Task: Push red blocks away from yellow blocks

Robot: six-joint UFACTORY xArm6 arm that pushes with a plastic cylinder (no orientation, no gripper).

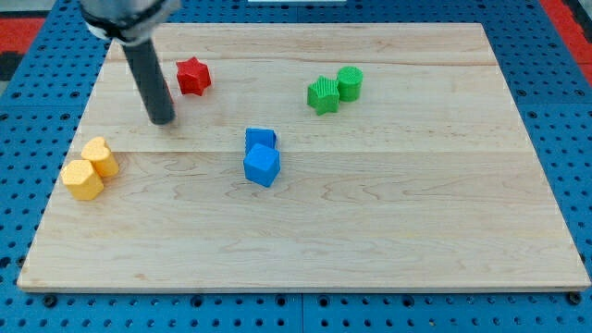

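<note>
Nearest the view's bottom, at the left: two yellow blocks touching, one a hexagonal yellow block (pixel 82 179) lower left, the other a rounder yellow block (pixel 100 155) just above and right of it. On a pale wooden desk (pixel 388 240), over a blue pegboard (pixel 573 139).

Near the middle: a blue cube (pixel 262 166) with a second blue block (pixel 260 140) touching behind it. Toward the view's top right: a green star-shaped block (pixel 323 94) pressed against a green cylinder (pixel 350 82).

At the view's top left: a red star-shaped block (pixel 193 76), well apart from the yellow pair. A sliver of another red block (pixel 171 95) (shape not clear) peeking out from behind the rod, on its right side.

No gripper on this arm, so nothing to open or close; just a dark rod. My tip (pixel 162 119) down on the desk, below and left of the red star, just beside the hidden red sliver, above and right of the yellow pair, between the two colours.
</note>
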